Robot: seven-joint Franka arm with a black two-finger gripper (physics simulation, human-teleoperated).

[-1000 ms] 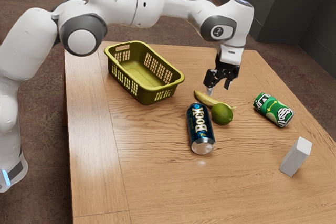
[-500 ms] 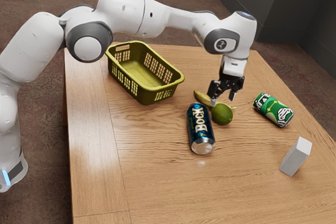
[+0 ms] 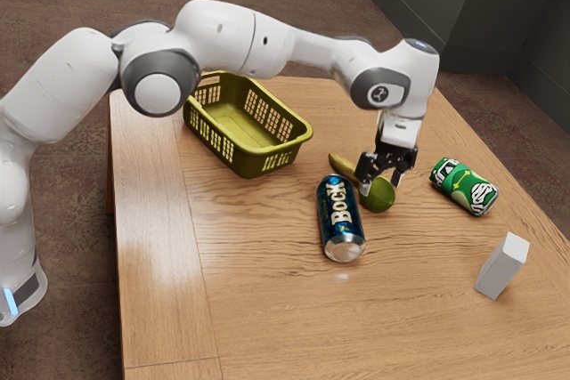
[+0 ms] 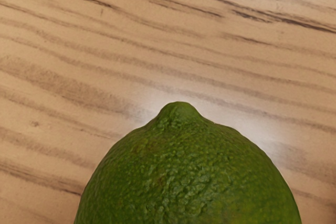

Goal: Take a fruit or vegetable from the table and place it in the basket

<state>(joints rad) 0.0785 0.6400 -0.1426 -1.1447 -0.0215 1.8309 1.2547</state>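
1. Reaching in from the exterior view's left with the white arm (image 3: 227,37), bending above the wooden table (image 3: 267,313) and partly crossing in front of the basket (image 3: 255,164).
2. Seeing that basket standing upright on the table, showing olive-yellow, latticed walls, well apart from the gripper (image 3: 382,186).
3. Passing on to the blue BOCK can (image 3: 341,218), lying on its side, pointing its silver end toward the exterior camera and resting just beside the lime (image 3: 381,198).
4. Spotting the banana (image 3: 341,163) lying beyond the can and the lime, running partly behind the lime and the gripper.
5. Holding the gripper low over the lime, pointing down, spreading the fingers apart to either side of the fruit, not clenching it.
6. Finding the lime on the table, outside the basket; in the wrist view, looking closely at its pebbled green skin and blunt tip against the wood grain.
7. Noting the green can (image 3: 463,186) lying on its side, apart from the lime.
8. Ending with the pale block (image 3: 502,266) resting on the table, nearer the exterior camera than the green can.
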